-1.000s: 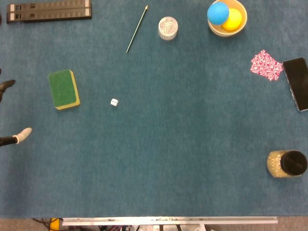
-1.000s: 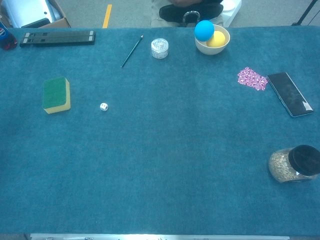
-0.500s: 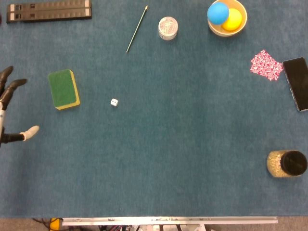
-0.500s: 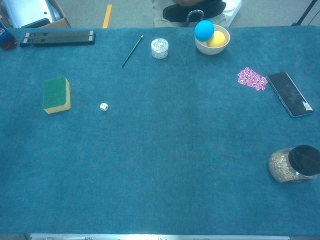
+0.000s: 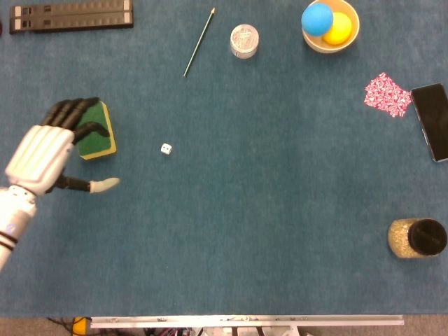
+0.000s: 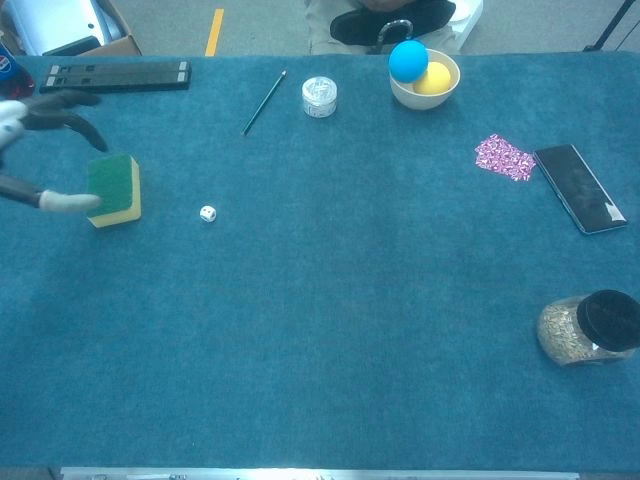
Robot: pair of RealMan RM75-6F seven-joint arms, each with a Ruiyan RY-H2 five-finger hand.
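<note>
1. Head view: the white-backed, black-fingered left hand (image 5: 52, 143) hangs over the left part of the blue felt table (image 5: 266, 210). Its fingers are mostly close together and it holds nothing, with the thumb stuck out to the side.
2. Green scouring sponge with a yellow base (image 5: 96, 134): lies flat at the left of the table. The hand's dark fingers (image 5: 73, 112) overlap its far-left part in this view; contact cannot be told.
3. Chest view: the same hand (image 6: 40, 150) shows at the left border, fingers above the sponge (image 6: 115, 188) and the pale thumb tip beside its near-left corner.
4. Small white die (image 5: 166, 148): just right of the sponge, apart from it.
5. Thin pencil (image 5: 199, 42) and round clear plastic tub (image 5: 244, 40): far side, centre.
6. Cream bowl (image 5: 350, 35) holding a blue ball (image 5: 317, 18) and a yellow ball (image 5: 340, 28): far right.
7. Pink patterned packet (image 5: 387, 94) beside a black phone (image 5: 432, 120): right edge.
8. Black-lidded jar of grains (image 5: 418, 238): near right.
9. Long black slotted bar (image 5: 71, 15): far left corner.
</note>
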